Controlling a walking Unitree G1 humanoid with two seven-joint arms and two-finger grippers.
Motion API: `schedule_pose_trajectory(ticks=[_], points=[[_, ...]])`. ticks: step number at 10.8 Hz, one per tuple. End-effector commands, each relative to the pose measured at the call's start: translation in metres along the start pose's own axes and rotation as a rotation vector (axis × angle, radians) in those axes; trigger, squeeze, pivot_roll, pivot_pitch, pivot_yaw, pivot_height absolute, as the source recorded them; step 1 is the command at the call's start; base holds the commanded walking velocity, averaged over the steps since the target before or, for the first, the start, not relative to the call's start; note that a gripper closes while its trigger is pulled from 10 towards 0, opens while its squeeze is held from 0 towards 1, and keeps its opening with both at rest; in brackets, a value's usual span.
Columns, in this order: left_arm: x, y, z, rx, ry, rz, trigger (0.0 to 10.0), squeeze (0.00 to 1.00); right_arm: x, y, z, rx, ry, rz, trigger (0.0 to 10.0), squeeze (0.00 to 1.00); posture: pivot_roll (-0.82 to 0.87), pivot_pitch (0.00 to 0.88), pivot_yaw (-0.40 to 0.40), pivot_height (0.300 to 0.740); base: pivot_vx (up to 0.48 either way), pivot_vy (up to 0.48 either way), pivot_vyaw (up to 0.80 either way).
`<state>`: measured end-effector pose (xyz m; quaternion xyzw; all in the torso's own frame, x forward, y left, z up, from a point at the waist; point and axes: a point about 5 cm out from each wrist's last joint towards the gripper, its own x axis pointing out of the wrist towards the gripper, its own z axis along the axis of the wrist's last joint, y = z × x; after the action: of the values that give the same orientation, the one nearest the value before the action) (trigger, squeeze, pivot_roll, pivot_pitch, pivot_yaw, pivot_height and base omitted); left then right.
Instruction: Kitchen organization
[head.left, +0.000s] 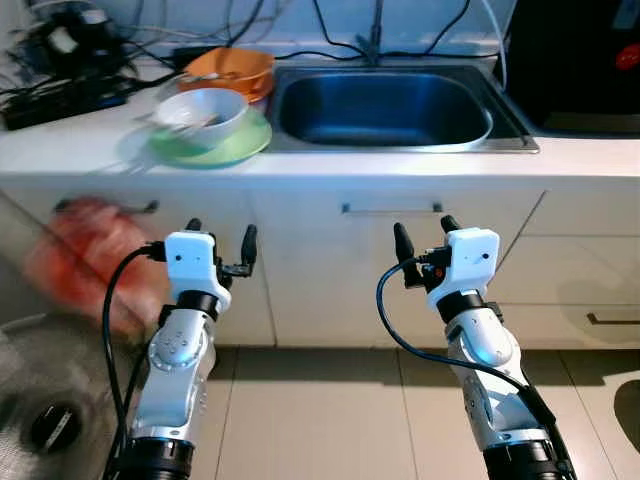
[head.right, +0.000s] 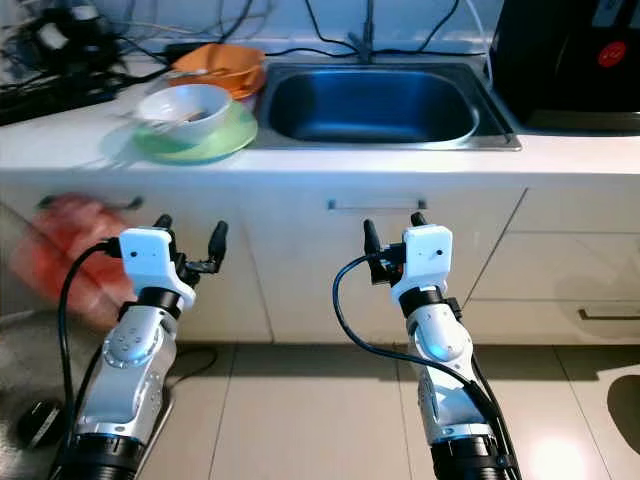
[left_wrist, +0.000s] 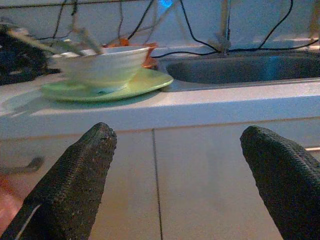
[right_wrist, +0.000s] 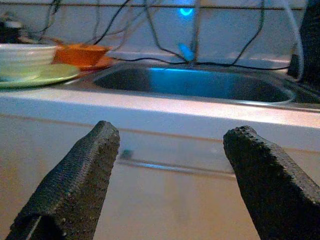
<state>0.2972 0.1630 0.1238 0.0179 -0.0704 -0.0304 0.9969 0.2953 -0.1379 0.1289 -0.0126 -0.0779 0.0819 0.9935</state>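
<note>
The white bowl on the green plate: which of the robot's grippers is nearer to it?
Left. The left gripper is open in front of the cabinets almost below the white bowl; the right gripper, also open, is off toward the sink side.

White bowl (head.left: 203, 113) on green plate (head.left: 232, 147), sink (head.left: 381, 107), both claws raised

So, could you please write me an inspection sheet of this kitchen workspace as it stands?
Surface: white counter with a steel sink, basin bare.
Job's things: white bowl with utensils on a green plate; orange bowl behind them.
Clutter: dark gear at the counter's far left.
Grippers: left gripper and right gripper both open, holding nothing, in front of the cabinets.
Cables: black cables along the back wall.
Surroundings: white cabinets, tiled floor, blurred red thing at left.
</note>
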Motion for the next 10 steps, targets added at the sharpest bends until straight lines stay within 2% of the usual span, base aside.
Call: schedule_pose_trajectory(ticks=[1, 2, 4, 10], points=[[0.004, -0.007, 0.003, 0.010, -0.017, -0.036, 10.0, 0.00, 0.002, -0.005, 0.007, -0.002, -0.022, -0.024, 10.0, 0.00, 0.04, 0.000, 0.035, 0.740, 0.469, 0.000, 0.00], [0.005, -0.010, 0.012, 0.045, -0.068, -0.062, 10.0, 0.00, 0.003, -0.007, 0.013, 0.002, -0.042, -0.038, 10.0, 0.00, 0.04, 0.001, 0.035, 0.740, 0.469, 0.000, 0.00], [0.007, -0.012, 0.020, 0.032, -0.084, -0.072, 10.0, 0.00, 0.004, -0.006, 0.026, 0.004, -0.081, -0.036, 10.0, 0.00, 0.03, 0.002, 0.039, 0.740, 0.469, 0.000, 0.00], [0.005, -0.014, 0.010, 0.029, -0.033, -0.074, 10.0, 0.00, 0.001, -0.001, 0.026, -0.009, -0.075, -0.020, 10.0, 0.00, 0.03, 0.011, 0.037, 0.740, 0.436, 0.000, 0.00]])
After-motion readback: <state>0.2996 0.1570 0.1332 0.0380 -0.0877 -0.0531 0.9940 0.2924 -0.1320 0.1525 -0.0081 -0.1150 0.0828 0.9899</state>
